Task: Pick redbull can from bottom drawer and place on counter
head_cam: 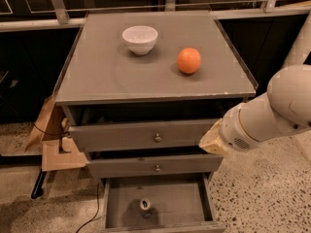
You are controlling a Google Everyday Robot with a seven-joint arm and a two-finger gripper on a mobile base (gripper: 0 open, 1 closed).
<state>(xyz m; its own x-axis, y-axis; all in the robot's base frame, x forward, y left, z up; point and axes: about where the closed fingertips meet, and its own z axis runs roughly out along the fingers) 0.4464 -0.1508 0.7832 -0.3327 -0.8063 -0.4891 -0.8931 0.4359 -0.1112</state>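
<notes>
The redbull can (145, 206) stands upright on the grey floor of the open bottom drawer (182, 204), left of its middle, with its silver top showing. The counter (107, 76) is the broad grey top of the cabinet. My gripper (213, 142) is at the tan end of the white arm (272, 113), in front of the right end of the top drawer. It hangs above and to the right of the can, well apart from it. It holds nothing that I can see.
A white bowl (140, 39) and an orange (189, 60) sit on the counter. The two upper drawers (146, 137) are slightly pulled out. Cardboard (53, 152) and a cable lie on the floor at the left. A railing runs behind.
</notes>
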